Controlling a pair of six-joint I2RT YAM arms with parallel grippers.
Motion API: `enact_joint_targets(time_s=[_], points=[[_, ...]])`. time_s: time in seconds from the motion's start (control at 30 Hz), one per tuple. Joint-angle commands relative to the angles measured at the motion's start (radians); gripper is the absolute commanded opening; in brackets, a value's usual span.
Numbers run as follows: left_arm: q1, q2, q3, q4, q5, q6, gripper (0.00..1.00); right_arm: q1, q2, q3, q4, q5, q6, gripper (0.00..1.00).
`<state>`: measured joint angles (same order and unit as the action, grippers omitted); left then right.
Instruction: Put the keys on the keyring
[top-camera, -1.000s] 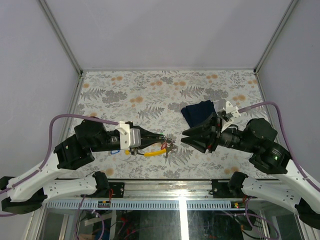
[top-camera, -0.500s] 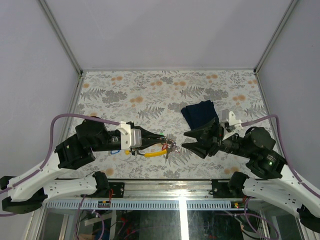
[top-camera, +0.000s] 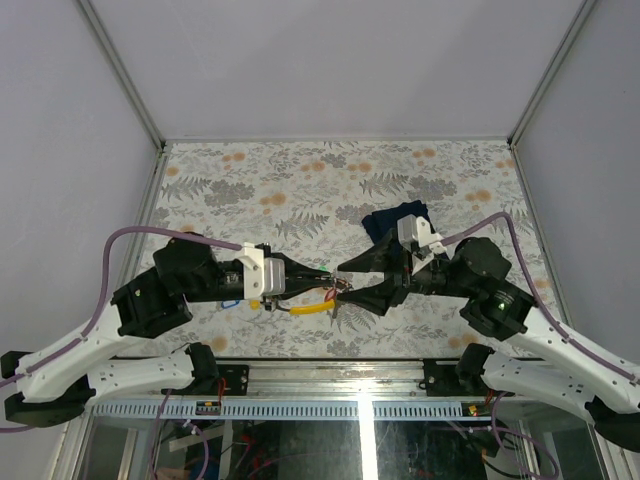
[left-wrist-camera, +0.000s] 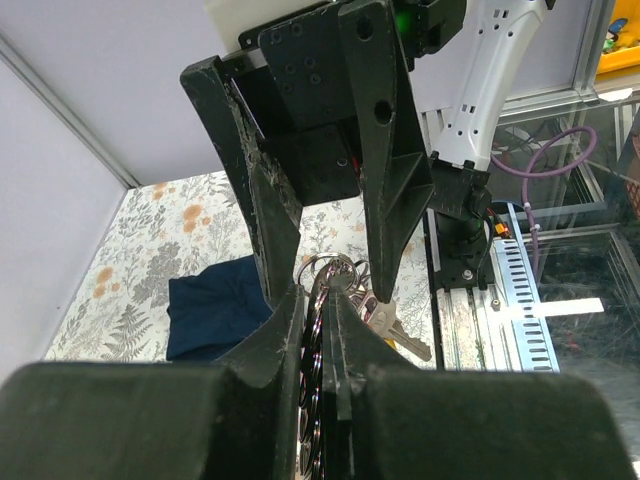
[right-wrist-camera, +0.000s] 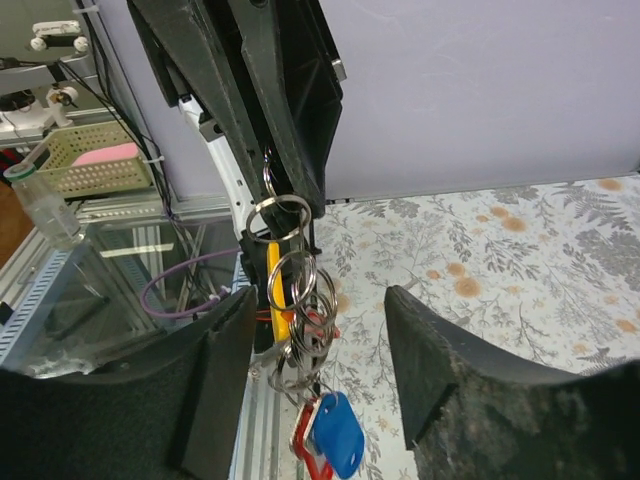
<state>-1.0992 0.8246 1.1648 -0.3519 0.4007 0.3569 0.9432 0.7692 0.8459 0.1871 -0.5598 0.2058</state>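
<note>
Silvery metal loops of the keyring (right-wrist-camera: 288, 268) hang bunched in mid-air above the near half of the floral-print table (top-camera: 250, 180), toward 6 o'clock from its centre in the overhead view. The left gripper (top-camera: 326, 281), reaching in from 9 o'clock, has its fingers pinched tight on the keyring, and its wrist view shows the metal squeezed between the two black tips. The silver keys (left-wrist-camera: 400, 335) dangle from the bunch just past those tips. A blue tag (right-wrist-camera: 335, 425) and a red tag (right-wrist-camera: 303, 442) hang at the bottom, and a yellow tag (top-camera: 306, 308) sticks out between 8 and 9 o'clock. The right gripper (top-camera: 346, 285) comes in from 3 o'clock with its fingers spread wide, one on each side of the hanging rings. I cannot tell from here whether either finger touches them. A folded navy cloth (top-camera: 395, 222) lies on the table at 1 o'clock from the keyring, partly under the right arm.
</note>
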Motion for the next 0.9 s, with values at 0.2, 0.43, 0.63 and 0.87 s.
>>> enact_joint_targets(time_s=[0.2,0.43,0.63,0.87], points=[[-0.006,0.001,0.019,0.071,0.009,0.008,0.00,-0.001,0.069,0.042,0.126,-0.124,-0.014,0.36],[-0.006,-0.006,0.014,0.082,-0.006,0.002,0.00,-0.001,0.057,0.042,0.087,-0.110,-0.087,0.00],[-0.007,-0.013,0.008,0.099,-0.005,-0.027,0.32,-0.001,0.011,0.041,0.022,-0.069,-0.276,0.00],[-0.007,-0.018,-0.002,0.110,-0.012,-0.085,0.50,-0.001,-0.045,0.066,-0.138,-0.006,-0.624,0.00]])
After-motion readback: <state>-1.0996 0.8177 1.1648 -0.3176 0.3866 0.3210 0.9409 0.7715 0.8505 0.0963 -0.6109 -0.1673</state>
